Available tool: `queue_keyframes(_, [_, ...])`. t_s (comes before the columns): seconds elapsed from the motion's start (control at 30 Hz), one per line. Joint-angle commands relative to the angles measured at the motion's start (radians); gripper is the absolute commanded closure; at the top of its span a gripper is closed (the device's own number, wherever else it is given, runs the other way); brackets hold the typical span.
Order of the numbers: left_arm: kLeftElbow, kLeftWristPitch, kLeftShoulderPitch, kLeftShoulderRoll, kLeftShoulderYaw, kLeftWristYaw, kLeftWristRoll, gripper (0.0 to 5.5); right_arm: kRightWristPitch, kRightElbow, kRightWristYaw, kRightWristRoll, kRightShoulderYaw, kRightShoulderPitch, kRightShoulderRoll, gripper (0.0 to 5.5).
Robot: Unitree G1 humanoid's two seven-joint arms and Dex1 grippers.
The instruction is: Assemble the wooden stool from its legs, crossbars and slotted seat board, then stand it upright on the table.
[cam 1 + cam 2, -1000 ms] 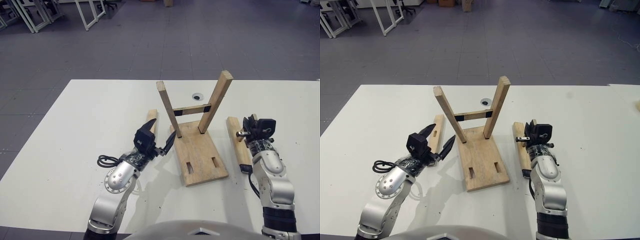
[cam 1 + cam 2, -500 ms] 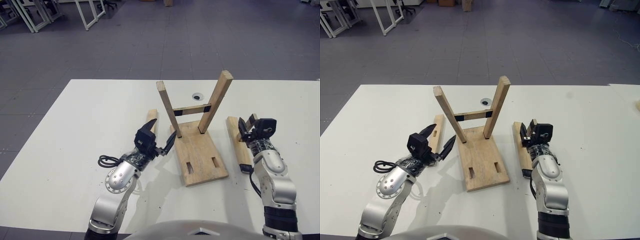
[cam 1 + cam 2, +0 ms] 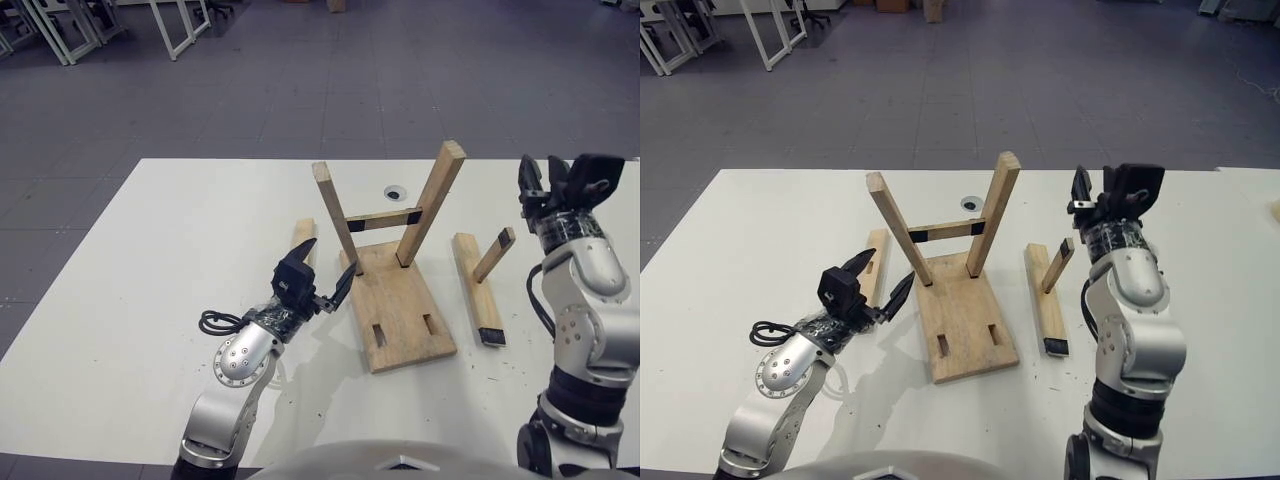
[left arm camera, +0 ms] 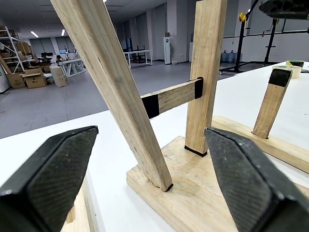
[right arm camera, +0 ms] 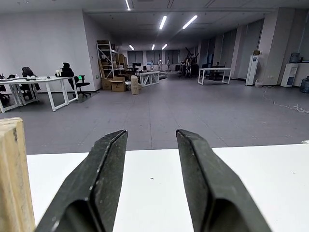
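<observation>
Left hand [image 3: 328,262] sits low over my white bench [image 3: 150,260], spread apart, facing the pale slotted seat board [image 3: 400,310] with two square legs [image 3: 332,215] standing in it; right hand [image 5: 151,134] hangs raised, also apart.

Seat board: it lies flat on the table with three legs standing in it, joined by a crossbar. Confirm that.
Wrong on the count: two legs stand in the seat board, not three. The left eye view shows it, with both near slots empty. The rest holds: the board lies flat on the table and one crossbar joins the legs.
</observation>
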Motion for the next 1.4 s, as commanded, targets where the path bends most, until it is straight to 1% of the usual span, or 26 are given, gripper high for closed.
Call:
queue_keyframes(0.03, [0.011, 0.012, -0.006, -0.006, -0.007, 0.011, 0.012, 1.42, 0.146, 0.103, 0.006, 0.009, 0.010, -0.085, -0.037, 3.58])
queue_keyframes(0.13, [0.012, 0.012, -0.009, -0.007, -0.010, 0.011, 0.013, 1.42, 0.150, 0.125, 0.007, 0.007, -0.001, -0.103, -0.030, 3.58])
queue_keyframes(0.27, [0.007, 0.014, -0.006, -0.003, -0.008, 0.010, 0.011, 1.42, 0.088, 0.043, -0.028, 0.035, -0.052, -0.258, -0.007, 3.58])
queue_keyframes(0.3, [0.006, 0.015, -0.006, -0.003, -0.008, 0.009, 0.011, 1.42, 0.098, 0.041, -0.025, 0.036, -0.045, -0.253, -0.004, 3.58])
queue_keyframes(0.37, [0.004, 0.017, -0.007, -0.001, -0.008, 0.007, 0.011, 1.42, 0.113, 0.063, -0.018, 0.028, -0.021, -0.178, 0.008, 3.58])
queue_keyframes(0.43, [0.008, 0.019, -0.014, 0.000, -0.009, 0.003, 0.009, 1.42, 0.077, 0.126, -0.009, 0.004, 0.005, -0.056, 0.031, 3.58])
queue_keyframes(0.5, [0.014, 0.019, -0.024, 0.000, -0.008, 0.000, 0.007, 1.42, 0.014, 0.226, 0.003, -0.015, 0.018, 0.017, 0.048, 3.58])
queue_keyframes(0.63, [0.026, 0.019, -0.044, -0.006, -0.006, 0.001, 0.006, 1.42, -0.043, 0.299, 0.017, -0.007, 0.010, -0.055, 0.042, 3.58])
queue_keyframes(0.77, [0.032, 0.011, -0.041, -0.016, -0.016, 0.009, 0.013, 1.42, -0.085, 0.216, 0.001, 0.044, -0.060, -0.158, 0.030, 3.58])
queue_keyframes(0.87, [0.030, 0.006, -0.031, -0.018, -0.019, 0.012, 0.015, 1.42, -0.045, 0.084, -0.007, 0.071, -0.111, -0.195, -0.026, 3.09])
queue_keyframes(0.93, [0.027, 0.007, -0.026, -0.021, -0.020, 0.018, 0.017, 1.42, 0.005, -0.019, -0.008, 0.071, -0.116, -0.108, -0.039, 2.71])
queue_keyframes(1.0, [0.023, 0.004, -0.016, -0.024, -0.019, 0.025, 0.018, 1.42, 0.039, -0.133, 0.001, 0.064, -0.090, 0.077, -0.023, 2.26])
queue_keyframes(1.07, [0.019, 0.002, -0.005, -0.025, -0.017, 0.031, 0.018, 1.42, 0.035, -0.240, 0.004, 0.054, -0.049, 0.289, 0.019, 1.88])
queue_keyframes(1.13, [0.017, 0.002, -0.001, -0.027, -0.015, 0.037, 0.015, 1.42, -0.012, -0.279, 0.034, 0.029, 0.030, 0.518, 0.039, 1.55])
queue_keyframes(1.2, [0.017, 0.002, -0.001, -0.026, -0.014, 0.037, 0.014, 1.42, -0.050, -0.248, 0.069, 0.008, 0.094, 0.657, 0.044, 1.55])
queue_keyframes(1.27, [0.016, 0.004, -0.004, -0.019, -0.011, 0.030, 0.011, 1.42, -0.086, -0.166, 0.089, -0.015, 0.122, 0.730, 0.047, 1.55])
queue_keyframes(1.4, [0.010, 0.013, -0.007, -0.008, -0.008, 0.021, 0.008, 1.42, -0.115, -0.049, 0.105, -0.042, 0.126, 0.754, 0.036, 1.55])
